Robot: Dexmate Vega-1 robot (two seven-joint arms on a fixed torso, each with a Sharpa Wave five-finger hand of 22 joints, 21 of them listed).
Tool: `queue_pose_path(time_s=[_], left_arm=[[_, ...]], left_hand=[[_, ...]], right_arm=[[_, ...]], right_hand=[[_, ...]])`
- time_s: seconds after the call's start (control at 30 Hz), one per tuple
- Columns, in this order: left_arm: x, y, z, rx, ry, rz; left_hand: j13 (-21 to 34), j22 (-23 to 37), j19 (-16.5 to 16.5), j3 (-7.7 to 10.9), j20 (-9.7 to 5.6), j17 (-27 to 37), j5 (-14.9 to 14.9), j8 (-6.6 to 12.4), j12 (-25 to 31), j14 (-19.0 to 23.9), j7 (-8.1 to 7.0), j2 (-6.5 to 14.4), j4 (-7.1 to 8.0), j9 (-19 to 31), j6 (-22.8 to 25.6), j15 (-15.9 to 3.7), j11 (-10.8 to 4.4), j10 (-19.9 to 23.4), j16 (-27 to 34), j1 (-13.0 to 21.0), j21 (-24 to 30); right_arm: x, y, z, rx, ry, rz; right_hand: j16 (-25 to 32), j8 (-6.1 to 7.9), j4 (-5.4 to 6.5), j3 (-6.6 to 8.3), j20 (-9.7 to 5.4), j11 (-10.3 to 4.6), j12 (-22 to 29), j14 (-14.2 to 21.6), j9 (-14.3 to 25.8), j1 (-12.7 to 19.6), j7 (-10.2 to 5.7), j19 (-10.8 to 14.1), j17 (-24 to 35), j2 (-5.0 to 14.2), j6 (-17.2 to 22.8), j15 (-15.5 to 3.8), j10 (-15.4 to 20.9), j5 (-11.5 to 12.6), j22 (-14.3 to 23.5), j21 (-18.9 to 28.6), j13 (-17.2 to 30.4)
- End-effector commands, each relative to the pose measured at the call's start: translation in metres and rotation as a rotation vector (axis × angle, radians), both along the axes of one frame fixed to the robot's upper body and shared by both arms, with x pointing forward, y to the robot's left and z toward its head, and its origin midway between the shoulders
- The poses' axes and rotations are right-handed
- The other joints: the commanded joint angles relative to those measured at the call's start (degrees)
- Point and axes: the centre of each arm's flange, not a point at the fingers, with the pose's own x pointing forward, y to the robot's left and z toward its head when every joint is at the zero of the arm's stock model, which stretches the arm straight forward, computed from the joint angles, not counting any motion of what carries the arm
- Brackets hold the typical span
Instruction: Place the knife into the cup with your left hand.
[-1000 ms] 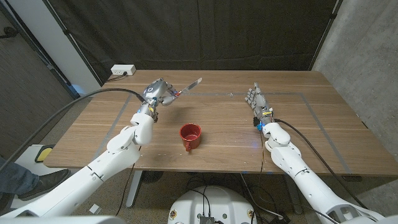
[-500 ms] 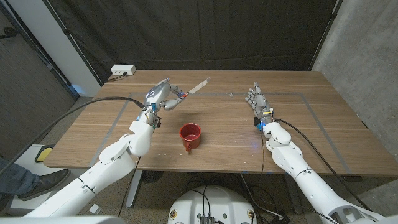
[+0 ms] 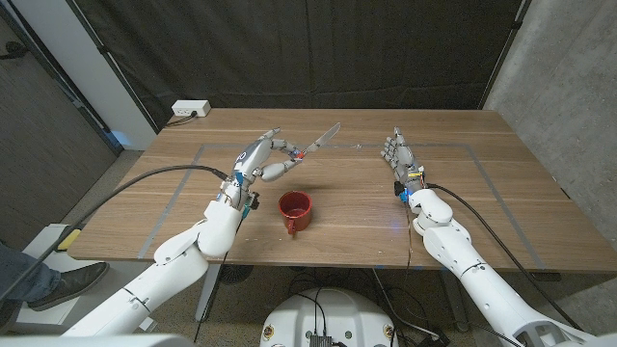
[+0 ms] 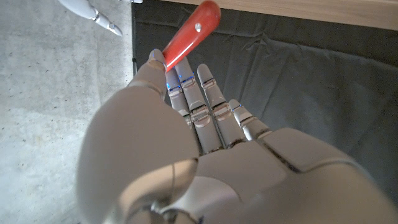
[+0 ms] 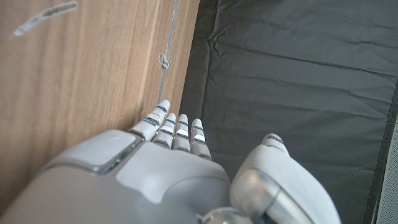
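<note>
A red cup (image 3: 296,211) stands upright on the wooden table (image 3: 482,193), a little left of the middle, near the front. My left hand (image 3: 262,158) is raised above the table just behind and to the left of the cup. It pinches a knife (image 3: 318,142) with a red handle (image 4: 188,36), the silver blade pointing up and to the right, past the cup's far side. My right hand (image 3: 398,154) waits on the right half of the table, fingers straight and holding nothing; its palm (image 5: 168,168) is toward the wrist camera.
A white power strip (image 3: 190,109) lies at the table's far left corner. Thin tape lines (image 3: 472,149) mark a rectangle on the tabletop. A black curtain hangs behind the table. A person's shoe (image 3: 58,284) is on the floor at the lower left.
My left hand has carried the knife to the right and nearer, toward the cup. The right hand and the cup have stayed still.
</note>
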Motion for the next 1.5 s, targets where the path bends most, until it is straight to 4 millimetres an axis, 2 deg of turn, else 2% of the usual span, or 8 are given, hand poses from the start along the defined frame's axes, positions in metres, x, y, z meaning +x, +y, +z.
queue_pose_path(time_s=[0.03, 0.23, 0.57, 1.17, 1.5], left_arm=[[-0.006, -0.009, -0.016, -0.028, 0.030, -0.130], [-0.008, -0.011, -0.021, -0.005, 0.058, -0.137], [-0.020, -0.001, -0.032, 0.002, 0.102, -0.112], [-0.005, 0.002, -0.055, -0.048, 0.136, -0.179], [0.000, 0.002, -0.065, -0.063, 0.159, -0.193]], left_hand=[[0.33, 0.18, 0.60, 2.45, -2.85, 0.31, 0.17, 0.53, 0.30, -0.01, 2.28, 0.69, 1.78, 0.00, 2.79, -5.73, -2.65, 2.30, 0.01, 1.00, 0.12], [0.56, 0.18, 0.50, 2.64, -2.77, 0.32, 0.16, 0.61, 0.25, -0.01, 2.33, 0.59, 1.83, -0.17, 2.85, -5.74, -2.75, 2.30, 0.04, 0.99, 0.09], [0.87, 0.18, 0.35, 2.92, -2.76, 0.23, 0.10, 0.66, 0.18, -0.18, 2.36, 0.36, 1.93, -0.59, 2.98, -5.70, -2.78, 2.51, -0.03, 0.90, 0.06], [1.19, 0.18, 0.30, 3.29, -2.55, -0.21, -0.03, 0.61, -0.40, -1.11, 2.22, -0.25, 2.26, -1.41, 3.05, -5.58, -2.77, 2.20, -0.47, 0.43, 0.08], [1.02, 0.19, 0.36, 3.62, -2.48, -0.31, -0.05, 0.57, -0.88, -1.61, 1.98, -0.42, 2.43, -1.71, 2.92, -5.60, -2.62, 2.13, -0.54, 0.27, 0.13]], right_arm=[[0.003, 0.004, 0.005, -0.016, -0.002, 0.011], [0.006, 0.006, 0.007, -0.021, 0.002, 0.019], [0.014, 0.012, 0.009, -0.027, 0.006, 0.034], [0.014, 0.013, 0.005, -0.027, 0.012, 0.033], [0.001, 0.012, 0.017, -0.048, -0.057, 0.032]], right_hand=[[0.10, -0.23, -0.36, 0.10, -0.01, 0.35, 0.08, -0.29, 0.18, -0.16, 0.09, -0.21, 0.14, 0.27, 0.05, 0.33, -0.08, -0.08, 0.15, -0.20, 0.09], [0.11, -0.21, -0.40, 0.07, 0.00, 0.25, 0.08, -0.28, 0.18, -0.20, 0.12, -0.22, 0.14, 0.27, 0.08, 0.30, -0.07, -0.09, 0.15, -0.20, 0.09], [0.12, -0.21, -0.45, 0.07, 0.04, 0.33, 0.08, -0.26, 0.18, -0.21, 0.08, -0.21, 0.15, 0.32, 0.11, 0.30, -0.09, -0.09, 0.15, -0.20, 0.09], [0.13, -0.21, -0.55, 0.08, 0.04, 0.34, 0.09, -0.22, 0.18, -0.21, 0.01, -0.27, 0.14, 0.39, 0.10, 0.28, -0.05, -0.09, 0.15, -0.22, 0.09], [0.18, -0.15, -0.61, 0.01, -0.10, 0.31, 0.18, -0.09, 0.18, -0.29, -0.09, -0.11, 0.15, 0.34, 0.28, 0.27, 0.19, -0.11, 0.15, -0.15, 0.09]])
